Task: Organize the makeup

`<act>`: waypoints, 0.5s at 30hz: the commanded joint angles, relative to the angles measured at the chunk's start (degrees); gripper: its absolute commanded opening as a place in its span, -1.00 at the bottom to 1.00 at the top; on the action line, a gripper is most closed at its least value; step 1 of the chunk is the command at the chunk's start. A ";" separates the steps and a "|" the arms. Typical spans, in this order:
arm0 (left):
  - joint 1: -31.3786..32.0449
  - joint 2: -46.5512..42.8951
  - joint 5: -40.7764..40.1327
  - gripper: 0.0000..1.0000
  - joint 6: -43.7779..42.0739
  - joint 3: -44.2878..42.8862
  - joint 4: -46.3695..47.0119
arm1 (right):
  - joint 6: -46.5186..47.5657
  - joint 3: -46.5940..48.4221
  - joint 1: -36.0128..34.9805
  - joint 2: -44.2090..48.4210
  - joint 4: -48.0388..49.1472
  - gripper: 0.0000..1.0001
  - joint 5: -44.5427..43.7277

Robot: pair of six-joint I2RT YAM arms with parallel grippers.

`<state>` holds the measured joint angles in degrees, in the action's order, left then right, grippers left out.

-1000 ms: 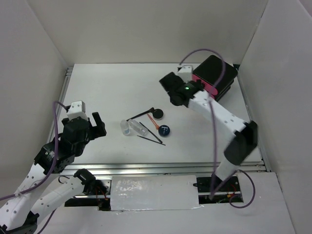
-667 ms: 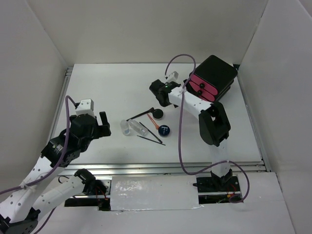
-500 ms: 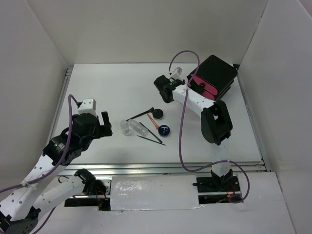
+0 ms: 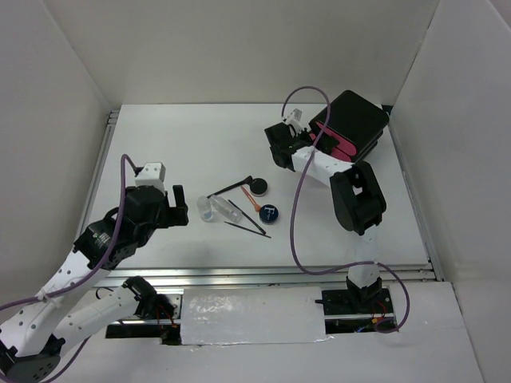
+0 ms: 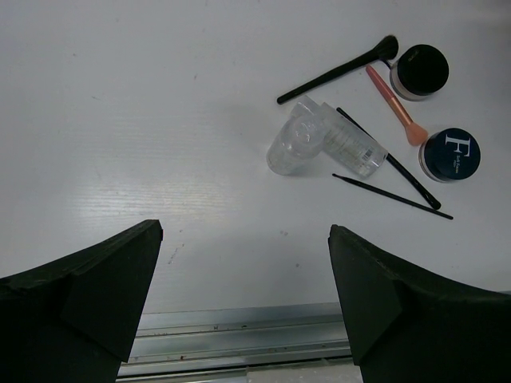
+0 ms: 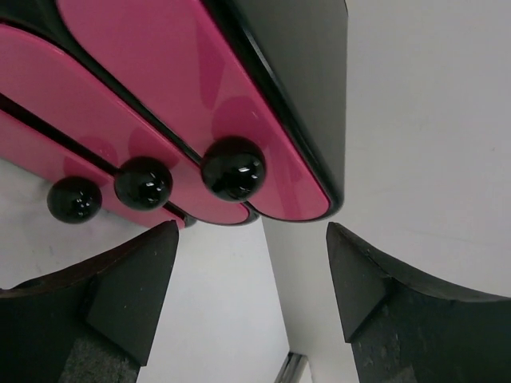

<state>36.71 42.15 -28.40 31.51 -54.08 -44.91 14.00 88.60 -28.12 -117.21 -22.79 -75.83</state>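
The makeup lies in a cluster mid-table: black round compact [image 4: 258,188] [image 5: 421,70], dark-blue compact with a white mark [image 4: 269,214] [image 5: 451,154], long black brush [image 4: 231,187] [image 5: 339,70], orange-tipped stick [image 5: 395,108], clear vial [image 4: 204,209] [image 5: 291,148], clear tube [image 4: 230,210] [image 5: 351,144] and thin black pencils [image 4: 247,227] [image 5: 391,195]. My left gripper [image 4: 177,206] [image 5: 243,231] hangs open just left of the vial, holding nothing. My right gripper [image 4: 297,142] [image 6: 251,227] stands open and empty, facing the round black knobs [image 6: 233,169] of the pink drawers [image 6: 160,80].
The black box [image 4: 355,116] with three pink drawers stands at the back right corner, close to the right wall. A metal rail [image 5: 239,335] runs along the table's near edge. White walls enclose the table on three sides.
The right gripper has swung round from above the table to face the drawer fronts. The left arm has moved right, closer to the clear vial. The makeup has not moved.
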 commanded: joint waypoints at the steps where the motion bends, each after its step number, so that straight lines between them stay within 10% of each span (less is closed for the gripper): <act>1: 0.56 -0.93 -0.07 0.99 -0.57 -0.14 1.75 | 16.01 -4.04 -0.01 2.51 22.55 0.64 -1.78; 15: 1.08 -2.16 0.10 0.99 -0.57 0.03 1.84 | 38.20 -8.00 2.37 -2.23 51.42 0.53 -2.21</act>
<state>37.41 40.60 -28.40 31.53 -54.08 -44.88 43.90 81.65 -26.35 -117.86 15.88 -76.18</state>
